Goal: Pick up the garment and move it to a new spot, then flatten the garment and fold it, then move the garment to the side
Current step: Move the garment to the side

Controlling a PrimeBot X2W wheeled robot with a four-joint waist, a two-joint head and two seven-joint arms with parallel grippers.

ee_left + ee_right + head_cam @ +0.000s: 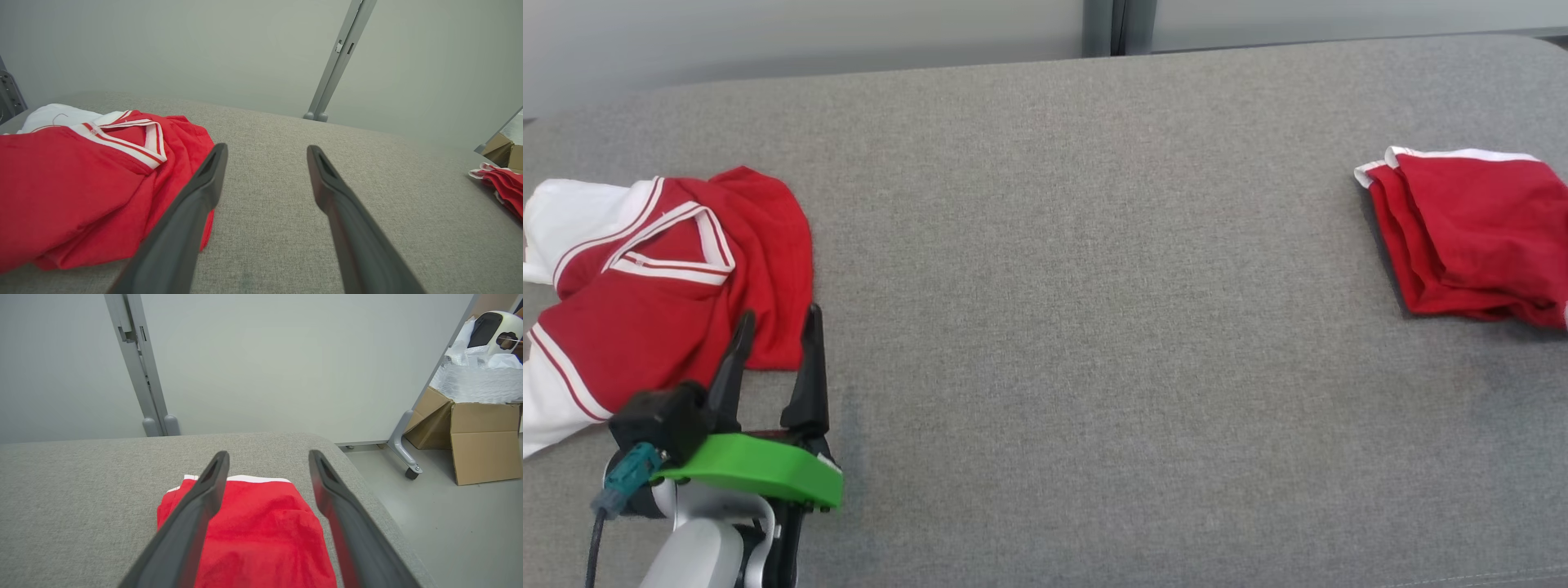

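Note:
A folded red garment with a white hem lies flat at the far right of the grey padded table. In the right wrist view my right gripper hovers over that garment, open, with nothing between its fingers. A crumpled red and white jersey lies at the table's left. My left gripper stands open at the jersey's near right edge, its left finger over the red cloth. The left wrist view shows the left gripper empty, the jersey to its left and the folded garment far right.
The table's rounded right edge runs close beside the folded garment, with bare floor beyond. A cardboard box of packing stands on the floor. A pale partition wall with a grey post closes the far side.

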